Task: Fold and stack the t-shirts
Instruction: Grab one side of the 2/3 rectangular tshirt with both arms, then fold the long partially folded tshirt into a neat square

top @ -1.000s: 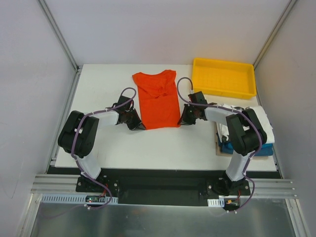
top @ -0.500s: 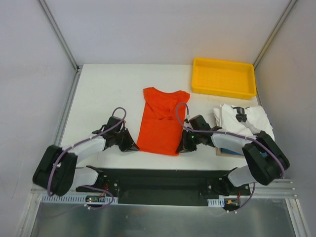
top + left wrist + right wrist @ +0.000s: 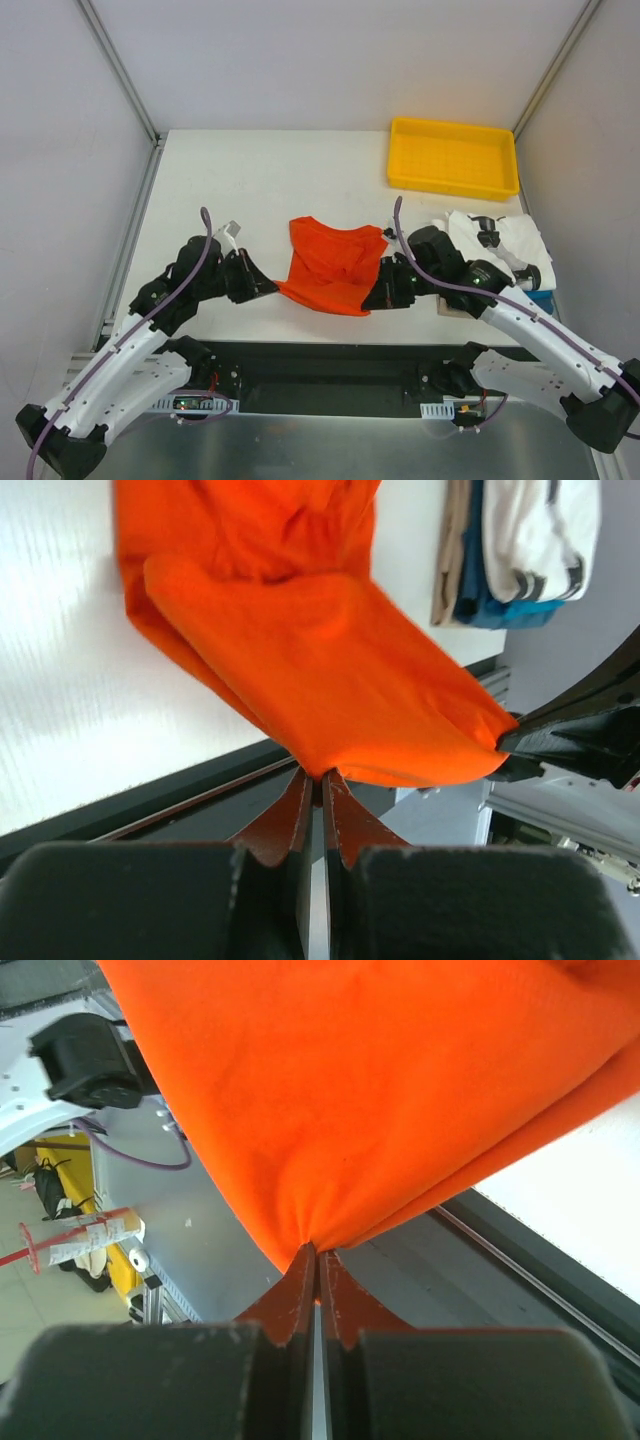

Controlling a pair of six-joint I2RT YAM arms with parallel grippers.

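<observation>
Left hand: fingers pressed together, pinching the near-left corner of the orange-red t-shirt; the cloth gathers to a point in the pinch.
Orange-red t-shirt, location: between the two hands, close to the near edge of the surface. The near hem is raised and stretched from one hand to the other. The far part lies rumpled on the surface.
Orange-red t-shirt, handling: judged soft, light and limp, with no stiffness of its own. It sags between grip points and creases readily. Hold it at the hem corners, as it is held now, and keep an even pull on both sides. A pinch this shallow may slip.
Right hand: fingers pressed together, pinching the near-right corner of the same hem.
White and blue t-shirts: stacked at the right side of the surface, beyond the right hand.
Yellow tray: far right corner.
</observation>
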